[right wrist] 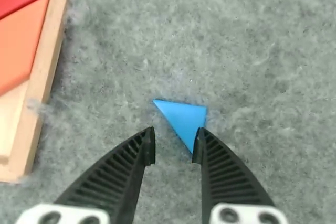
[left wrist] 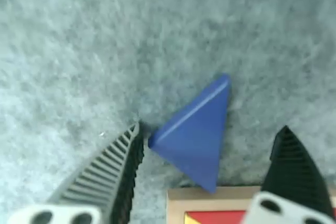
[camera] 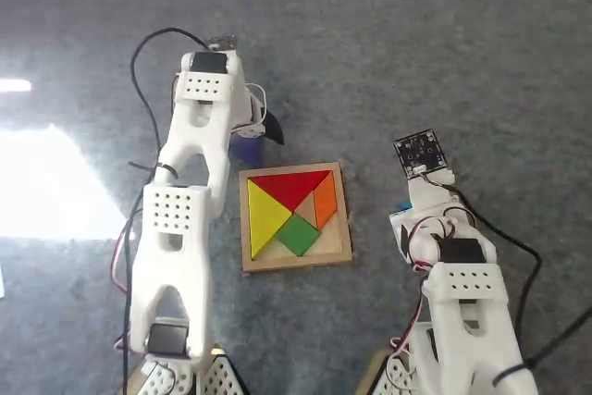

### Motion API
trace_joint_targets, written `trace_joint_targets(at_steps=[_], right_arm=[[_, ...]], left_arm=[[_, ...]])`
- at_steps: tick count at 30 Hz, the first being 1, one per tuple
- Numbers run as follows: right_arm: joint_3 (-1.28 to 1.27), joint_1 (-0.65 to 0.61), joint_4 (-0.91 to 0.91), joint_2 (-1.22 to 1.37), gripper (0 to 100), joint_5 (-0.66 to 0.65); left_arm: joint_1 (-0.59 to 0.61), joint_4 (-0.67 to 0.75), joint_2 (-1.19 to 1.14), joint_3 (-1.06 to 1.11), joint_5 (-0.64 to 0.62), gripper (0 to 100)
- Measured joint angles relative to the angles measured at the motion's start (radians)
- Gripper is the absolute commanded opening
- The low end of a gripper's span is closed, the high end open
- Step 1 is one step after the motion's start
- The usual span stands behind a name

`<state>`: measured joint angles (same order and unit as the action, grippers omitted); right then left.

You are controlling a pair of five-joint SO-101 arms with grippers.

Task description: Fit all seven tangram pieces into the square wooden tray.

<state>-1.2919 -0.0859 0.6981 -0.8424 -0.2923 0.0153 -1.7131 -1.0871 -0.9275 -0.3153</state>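
Observation:
The square wooden tray (camera: 342,252) holds a red triangle (camera: 290,187), a yellow triangle (camera: 264,215), a green square (camera: 298,234) and an orange piece (camera: 326,203). Bare wood shows in its lower right part. A dark blue triangle (left wrist: 197,129) lies on the carpet just beyond the tray's far edge, and my left gripper (left wrist: 210,128) stands open astride it. Right of the tray, a small light blue triangle (right wrist: 182,116) lies on the carpet. My right gripper (right wrist: 175,132) is open, one corner of that triangle reaching between its tips and touching one fingertip (right wrist: 200,136).
Grey carpet (camera: 444,71) covers the table. The left arm (camera: 180,210) stretches along the tray's left side, and the right arm (camera: 453,275) stands to the tray's right. A black cable (camera: 148,53) loops behind the left arm.

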Motion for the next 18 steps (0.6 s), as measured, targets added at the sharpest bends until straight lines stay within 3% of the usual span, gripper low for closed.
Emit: trace_joint_targets(at_steps=[18], right_arm=[[0.0, 0.002, 0.0, 0.0, 13.3, 0.0]], left_arm=[[-0.011, -0.006, -0.034, -0.04, -0.008, 24]])
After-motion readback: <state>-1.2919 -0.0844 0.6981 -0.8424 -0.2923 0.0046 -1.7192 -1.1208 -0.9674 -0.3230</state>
